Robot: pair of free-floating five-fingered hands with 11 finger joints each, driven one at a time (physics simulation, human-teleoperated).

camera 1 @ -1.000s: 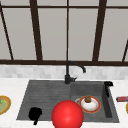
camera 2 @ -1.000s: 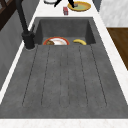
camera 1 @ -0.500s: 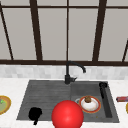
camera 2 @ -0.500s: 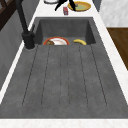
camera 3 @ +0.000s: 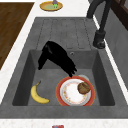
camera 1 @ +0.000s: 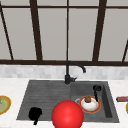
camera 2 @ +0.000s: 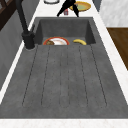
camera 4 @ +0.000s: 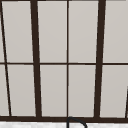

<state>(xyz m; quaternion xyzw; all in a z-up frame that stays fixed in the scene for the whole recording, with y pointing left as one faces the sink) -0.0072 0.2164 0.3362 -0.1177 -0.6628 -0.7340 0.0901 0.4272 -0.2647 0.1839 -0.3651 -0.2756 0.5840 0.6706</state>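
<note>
Right side view: right hand (camera 3: 58, 59), fingers straight and holding nothing, hangs over plate (camera 3: 72, 96) beside banana (camera 3: 37, 95).

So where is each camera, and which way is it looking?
Front view: faces the sink from the front; the left robot hand and the right robot hand show.
Left side view: looks along the sink from its left; right robot hand at the far end.
Right side view: looks from the right into the basin; right robot hand above the plate.
Upper view: faces the window.
Both side views share the plate and the banana.
</note>
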